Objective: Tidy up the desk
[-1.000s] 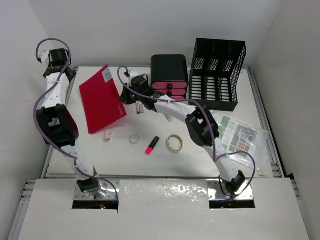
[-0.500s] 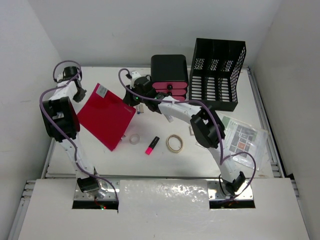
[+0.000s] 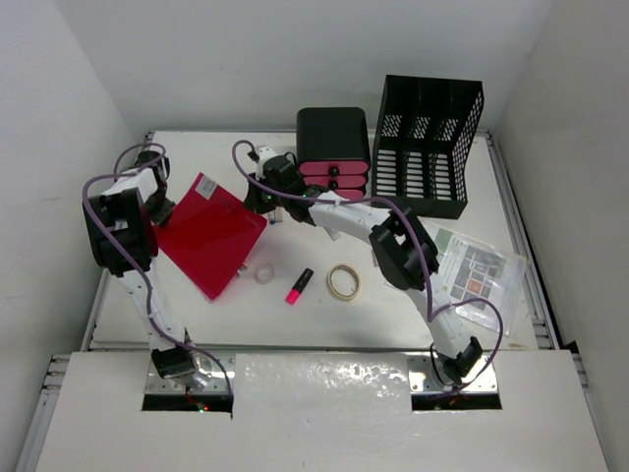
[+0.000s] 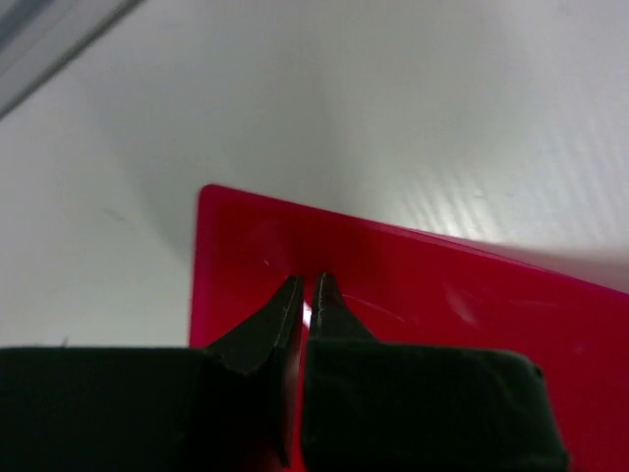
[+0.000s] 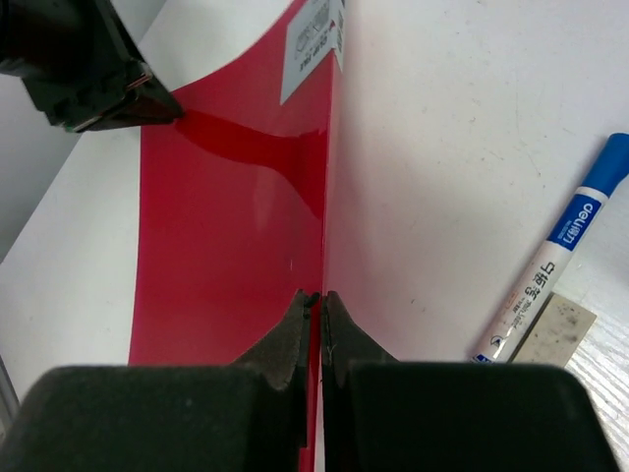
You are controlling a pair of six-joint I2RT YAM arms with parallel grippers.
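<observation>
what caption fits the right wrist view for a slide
Right gripper pinching the red folder edge, left gripper touching its far side, blue marker alongside

The brand "deli" is read in white letters on the blue band of the pen [image 5: 555,258], in the right wrist view. Dark Chinese characters are printed further down its white barrel, but they cannot be made out. A white label [image 5: 313,34] is stuck on the red folder [image 5: 236,216]; its print is too small to be read. Nothing can be read on the printed sheet [image 3: 479,270] on the desk [image 3: 324,324].
</observation>
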